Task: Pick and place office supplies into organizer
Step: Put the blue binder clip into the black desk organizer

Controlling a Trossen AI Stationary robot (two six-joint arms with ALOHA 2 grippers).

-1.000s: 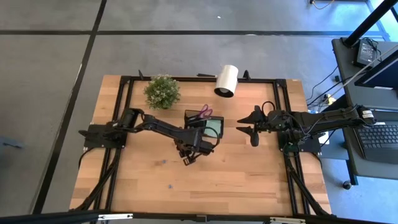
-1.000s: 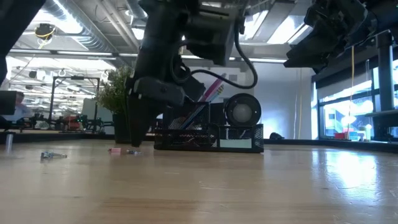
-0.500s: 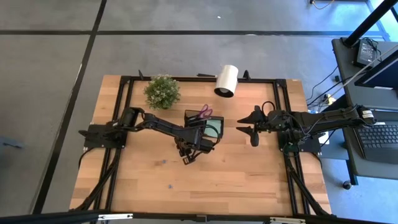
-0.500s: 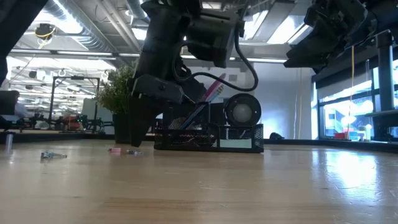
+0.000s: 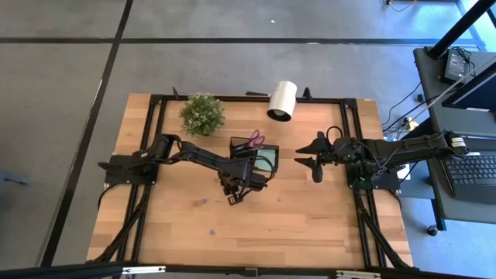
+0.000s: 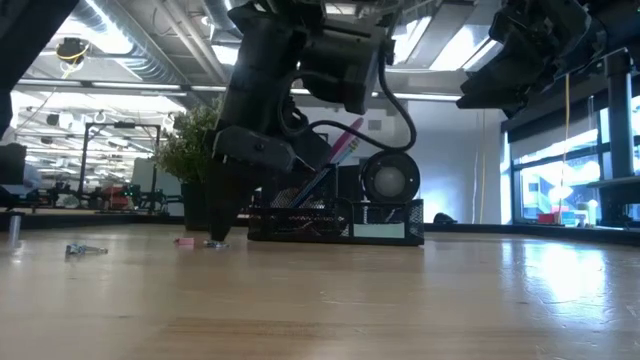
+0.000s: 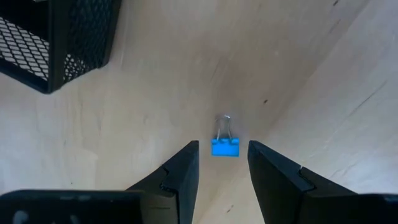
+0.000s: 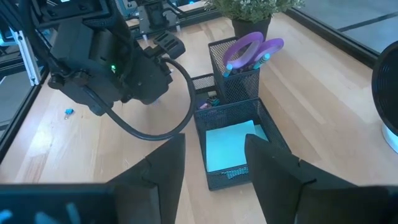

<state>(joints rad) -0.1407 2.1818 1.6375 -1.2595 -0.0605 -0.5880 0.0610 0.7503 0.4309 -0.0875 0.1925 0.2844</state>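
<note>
A small blue binder clip [image 7: 224, 145] lies flat on the wooden table. My left gripper [image 7: 222, 163] points down at it, open, with one finger on each side of the clip and a gap to both. In the high view this gripper [image 5: 235, 197] is just in front of the black mesh organizer [image 5: 256, 160]. In the organizer, purple-handled scissors [image 8: 250, 50] and pens stand in the taller compartment and the light green sticky-note pad [image 8: 229, 145] lies in the lower one. My right gripper [image 5: 314, 166] waits open above the table, right of the organizer.
A potted plant [image 5: 203, 113] and a white lamp [image 5: 282, 101] stand near the far edge. A pink piece [image 6: 184, 241] and another small clip [image 6: 85, 250] lie on the table left of my left gripper. Bare wood stretches toward the near edge.
My left gripper has stayed low above the table, over the blue clip, with its fingers still open. The clip and the organizer have stayed in place.
</note>
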